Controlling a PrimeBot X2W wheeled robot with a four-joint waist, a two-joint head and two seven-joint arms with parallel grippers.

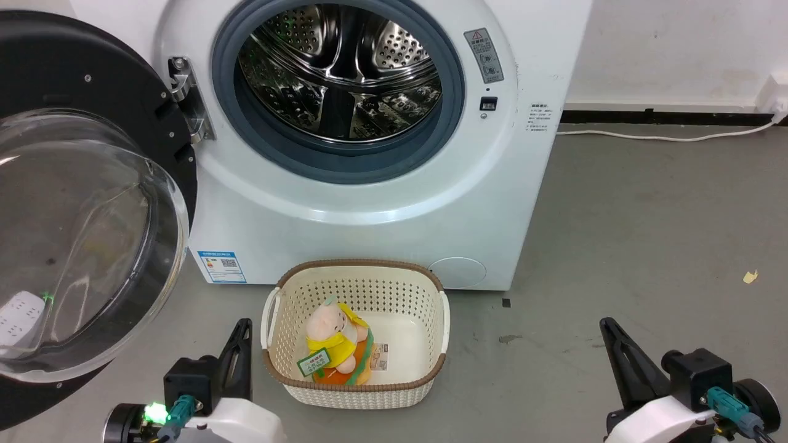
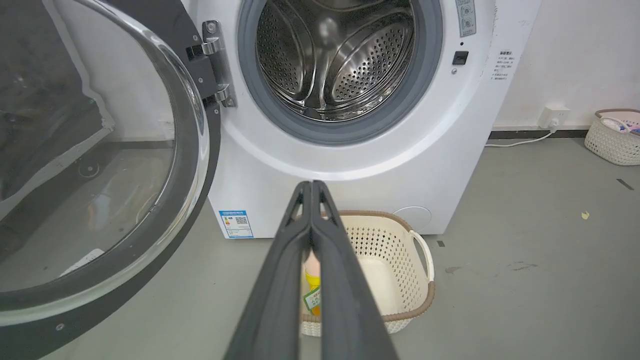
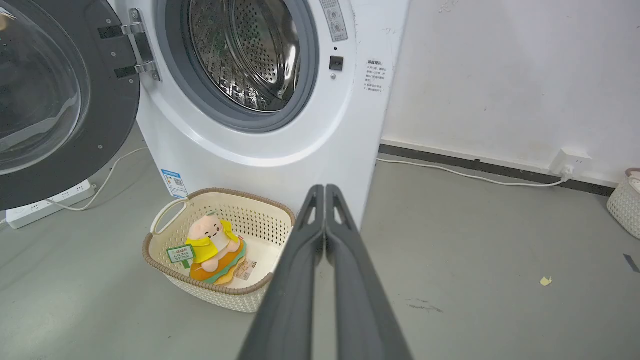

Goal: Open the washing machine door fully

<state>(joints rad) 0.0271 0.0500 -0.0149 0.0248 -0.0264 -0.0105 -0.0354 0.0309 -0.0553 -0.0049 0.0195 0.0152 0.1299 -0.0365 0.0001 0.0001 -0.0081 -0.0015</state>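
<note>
Head view: washing machine door [image 1: 86, 215] stands wide open, left of the washing machine [image 1: 381, 215]; task looks near done. Left gripper [image 2: 311, 200] and right gripper [image 3: 325, 200]: fingers pressed together, empty. Any last push is best on the black rim, not the glass. Basket [image 1: 431, 369] with plush toy [image 1: 335, 344] sits in front; power strip [image 3: 47, 205] lies under the door.
</note>
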